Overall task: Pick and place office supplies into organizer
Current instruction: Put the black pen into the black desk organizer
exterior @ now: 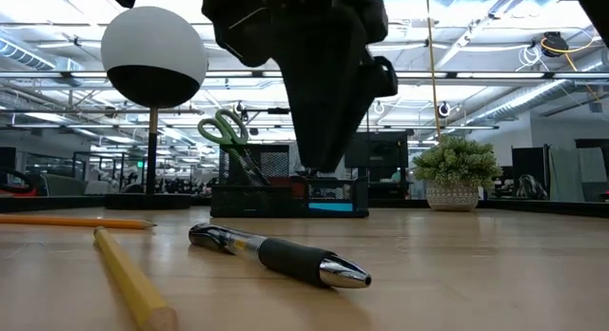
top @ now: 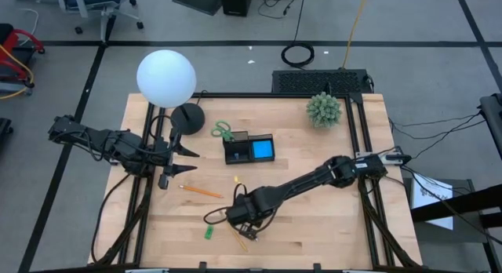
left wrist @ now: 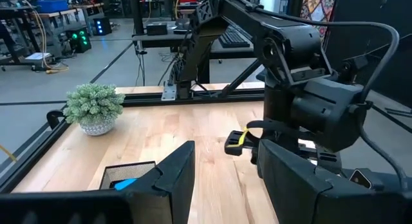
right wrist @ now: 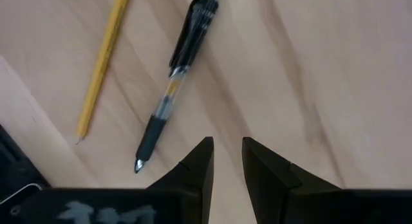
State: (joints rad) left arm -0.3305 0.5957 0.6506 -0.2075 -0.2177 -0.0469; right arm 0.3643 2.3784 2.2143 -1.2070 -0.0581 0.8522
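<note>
A: Where is the right gripper (right wrist: 225, 153) seen?

B: It is held low over the near part of the tabletop (top: 314, 187), just above a dark pen (right wrist: 172, 82) and a yellow pencil (right wrist: 103, 63). In the right wrist view its fingers are set slightly apart, with nothing clamped between them; the pen is seen lying just beside the tips, not touched.

A: And in the low view?

B: The pen (exterior: 281, 255) is shown flat on the wood, the yellow pencil (exterior: 128, 279) beside it, and an orange pencil (exterior: 76, 221) farther back.

A: How is the organizer placed?

B: The organizer (top: 249, 148) is found near the middle back of the tabletop, beside the black lamp base (top: 188, 117). The blue sticky pad (top: 263, 151) is seen inside its right compartment, and the green-handled scissors (top: 223, 132) are leaned at its left end, handles up. Whether the blades are fully inside cannot be told.

A: Anything else loose?

B: A small green piece (top: 209, 232) is left near the front edge.

A: The left gripper (top: 184, 159)?

B: It is parked at the left side, fingers spread apart, nothing held.
</note>
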